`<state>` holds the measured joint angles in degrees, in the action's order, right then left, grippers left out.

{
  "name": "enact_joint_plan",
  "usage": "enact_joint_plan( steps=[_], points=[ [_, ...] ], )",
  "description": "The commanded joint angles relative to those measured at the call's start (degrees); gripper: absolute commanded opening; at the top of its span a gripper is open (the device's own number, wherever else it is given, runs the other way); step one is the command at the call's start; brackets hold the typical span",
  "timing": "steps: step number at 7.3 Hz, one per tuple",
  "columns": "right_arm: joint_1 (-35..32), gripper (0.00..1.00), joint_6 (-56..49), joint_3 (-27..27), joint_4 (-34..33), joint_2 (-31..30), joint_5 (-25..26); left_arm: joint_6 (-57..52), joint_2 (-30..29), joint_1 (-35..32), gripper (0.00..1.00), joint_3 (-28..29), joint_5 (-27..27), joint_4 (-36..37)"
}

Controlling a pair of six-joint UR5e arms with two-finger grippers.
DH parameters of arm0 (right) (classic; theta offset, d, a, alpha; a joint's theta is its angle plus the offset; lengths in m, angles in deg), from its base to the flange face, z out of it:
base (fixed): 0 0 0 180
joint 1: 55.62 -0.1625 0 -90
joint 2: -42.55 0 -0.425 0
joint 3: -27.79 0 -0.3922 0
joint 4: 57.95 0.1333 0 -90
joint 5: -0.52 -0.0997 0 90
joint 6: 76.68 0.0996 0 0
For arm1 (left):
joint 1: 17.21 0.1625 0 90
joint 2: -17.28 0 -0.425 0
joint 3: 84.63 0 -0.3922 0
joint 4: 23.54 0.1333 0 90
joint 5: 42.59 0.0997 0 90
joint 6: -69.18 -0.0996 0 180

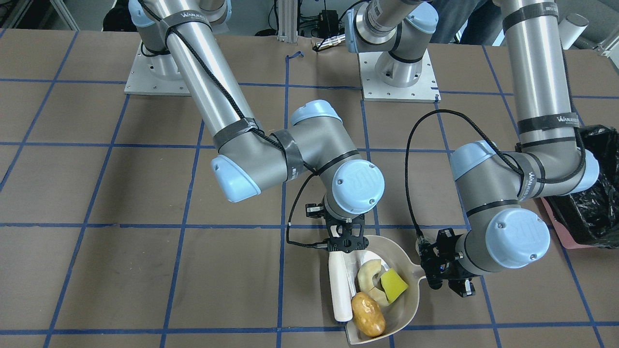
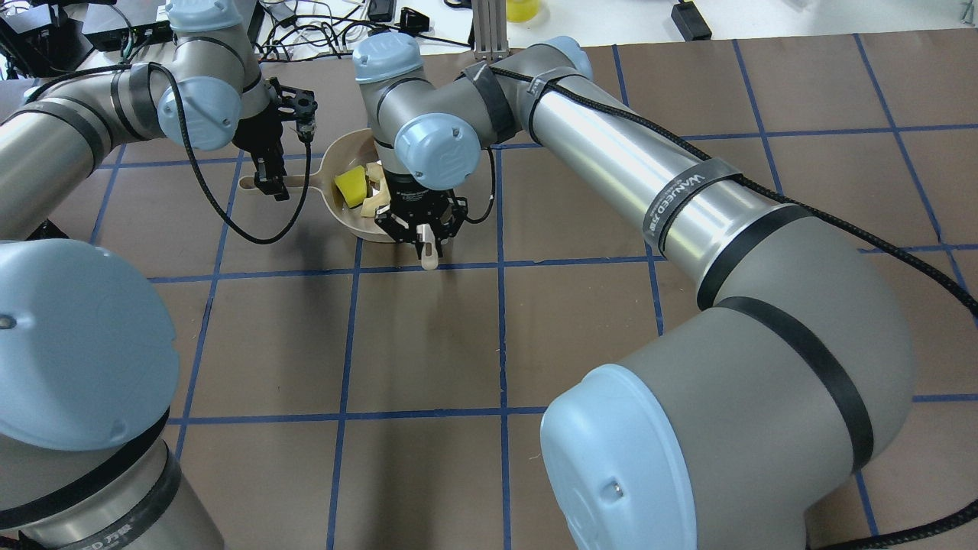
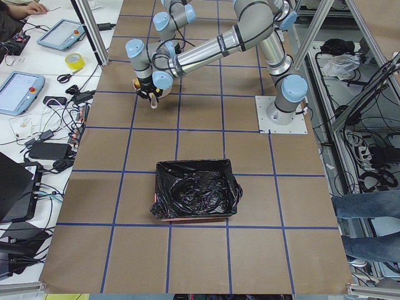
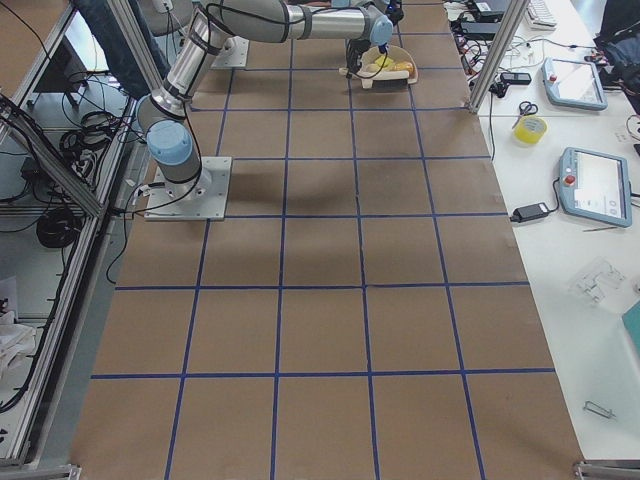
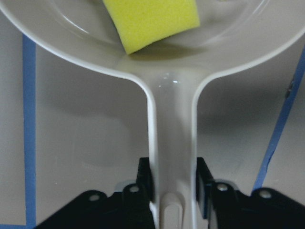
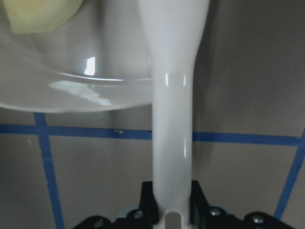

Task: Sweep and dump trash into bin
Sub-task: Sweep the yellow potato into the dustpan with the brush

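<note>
The trash lies in a beige dustpan (image 1: pixel 404 309): a golden-brown potato lump (image 1: pixel 368 314), a cream peel piece (image 1: pixel 370 279) and a yellow sponge (image 1: pixel 394 285) with a green side. My left gripper (image 1: pixel 447 284) is shut on the dustpan's handle (image 5: pixel 172 143), and the sponge (image 5: pixel 152 21) shows just beyond it. My right gripper (image 1: pixel 344 245) is shut on the handle of a white brush (image 1: pixel 340 290), which lies along the pan's edge beside the trash. The handle (image 6: pixel 172 119) runs down the middle of the right wrist view. The bin (image 3: pixel 197 190), a pink box with a black bag, stands apart on my left (image 1: pixel 592 193).
The table is brown with a blue tape grid (image 2: pixel 500 321). Both arm bases (image 1: pixel 399 72) are bolted on at the robot's side. The dustpan (image 2: pixel 336 149) sits near the table's far edge, where cables and tablets (image 4: pixel 595 185) lie on a white bench.
</note>
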<state>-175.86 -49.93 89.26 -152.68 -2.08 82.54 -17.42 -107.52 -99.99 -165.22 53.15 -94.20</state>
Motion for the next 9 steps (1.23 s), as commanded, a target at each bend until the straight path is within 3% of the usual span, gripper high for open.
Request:
enact_joint_plan(
  steps=[1,2,5,7,9],
  points=[
    [-2.4,0.10,3.6,-1.7,-0.8,0.3,-3.2,0.0,0.0,0.0,0.18,0.0,0.0,0.0],
    [-3.1,0.10,5.7,-2.0,-0.8,0.3,-4.7,0.0,0.0,0.0,0.18,0.0,0.0,0.0],
    [-3.2,0.10,5.4,-0.3,1.1,-0.8,-2.0,0.0,0.1,0.0,0.18,0.0,0.0,0.0],
    [1.2,0.09,5.5,3.7,5.6,-5.7,-2.0,0.1,0.1,0.0,0.18,0.0,0.0,0.0],
    [6.9,0.09,0.6,9.4,6.0,-11.3,-1.9,0.0,0.1,0.0,0.18,-0.1,-0.1,0.1]
  ],
)
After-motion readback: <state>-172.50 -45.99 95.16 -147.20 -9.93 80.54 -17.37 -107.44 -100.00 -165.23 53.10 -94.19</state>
